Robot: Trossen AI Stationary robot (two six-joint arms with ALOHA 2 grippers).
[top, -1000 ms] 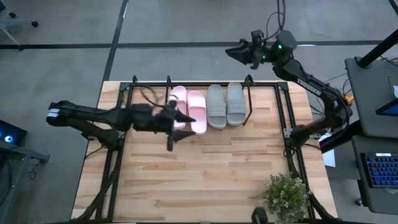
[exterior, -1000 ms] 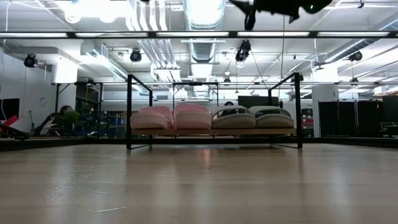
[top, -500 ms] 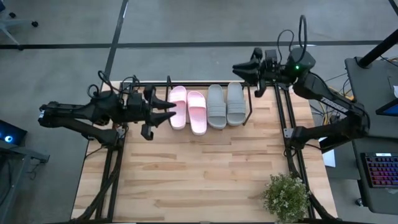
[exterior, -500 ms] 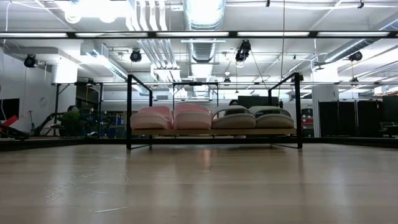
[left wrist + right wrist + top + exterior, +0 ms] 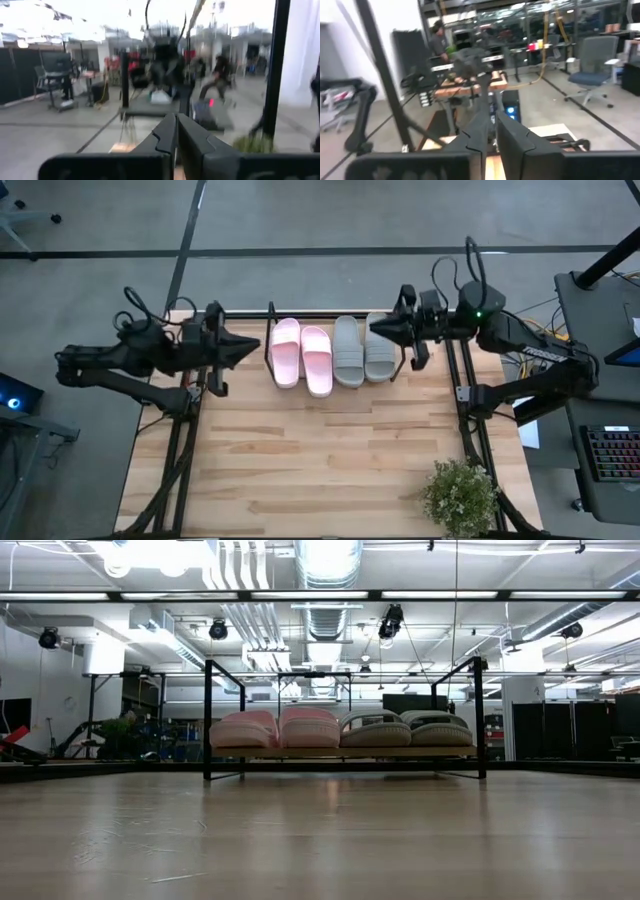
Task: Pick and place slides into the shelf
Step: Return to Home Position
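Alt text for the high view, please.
Four slides, a pink pair and a grey pair, lie side by side on the shelf at the back edge of the table. The left gripper and right gripper, both shut and empty, point toward the row from either end.

Pale pink slides (image 5: 316,360) and light grey slides (image 5: 347,350) lie against the shelf (image 5: 478,720) with its black frame and light wood board, the tabletop (image 5: 320,460) is banded blond wood, and the plant (image 5: 461,492) is green.
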